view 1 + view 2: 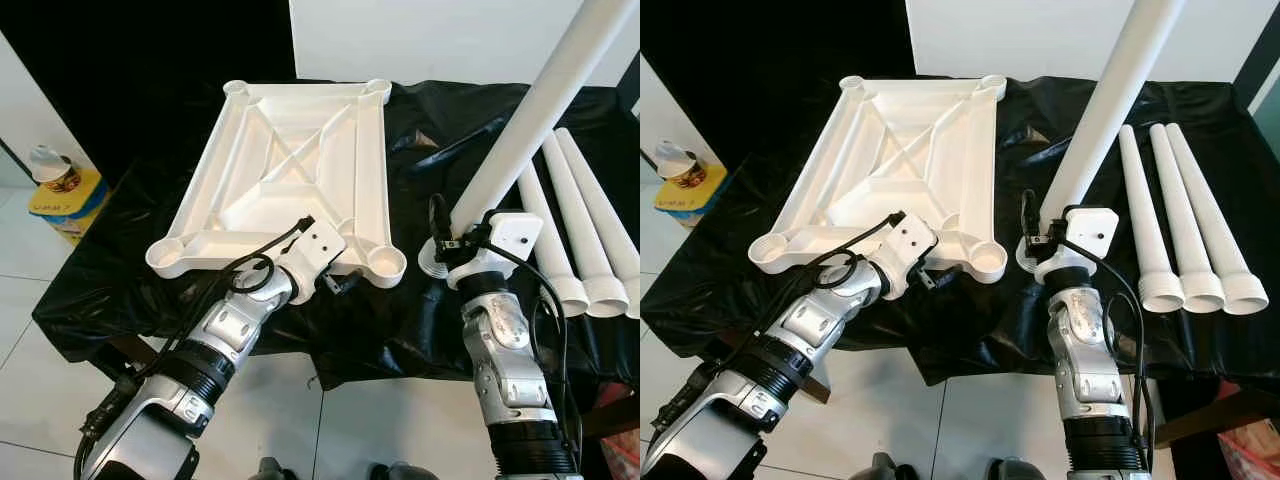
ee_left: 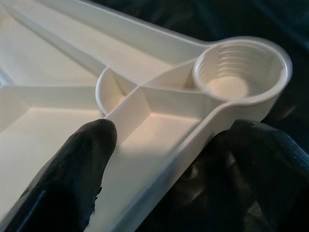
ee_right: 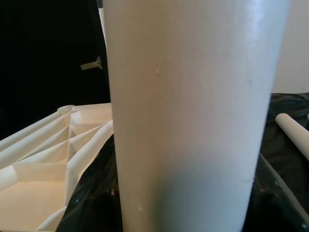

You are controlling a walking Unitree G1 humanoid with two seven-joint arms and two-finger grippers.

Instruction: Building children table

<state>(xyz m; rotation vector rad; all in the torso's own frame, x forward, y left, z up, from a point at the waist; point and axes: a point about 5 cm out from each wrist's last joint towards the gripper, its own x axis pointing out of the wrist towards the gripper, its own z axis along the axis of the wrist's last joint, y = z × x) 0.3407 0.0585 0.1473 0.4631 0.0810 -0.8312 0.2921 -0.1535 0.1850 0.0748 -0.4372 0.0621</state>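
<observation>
A white plastic table top point(image 1: 290, 150) lies upside down on the black-draped table, ribs up, with a round threaded socket point(image 2: 239, 72) at each corner. My left gripper point(image 1: 335, 280) is open astride its near rim, just left of the near right socket point(image 1: 385, 263). One black finger point(image 2: 72, 179) is inside the rim and the other point(image 2: 260, 164) outside. My right gripper point(image 1: 445, 245) is shut on a long white table leg point(image 1: 530, 110). That leg leans up and to the right, its flared foot on the cloth beside that corner.
Three more white legs point(image 1: 585, 220) lie side by side on the black cloth point(image 1: 400, 320) at the right. A yellow box with a jar point(image 1: 60, 190) stands on the tiled floor at the left. The table's front edge is just ahead of me.
</observation>
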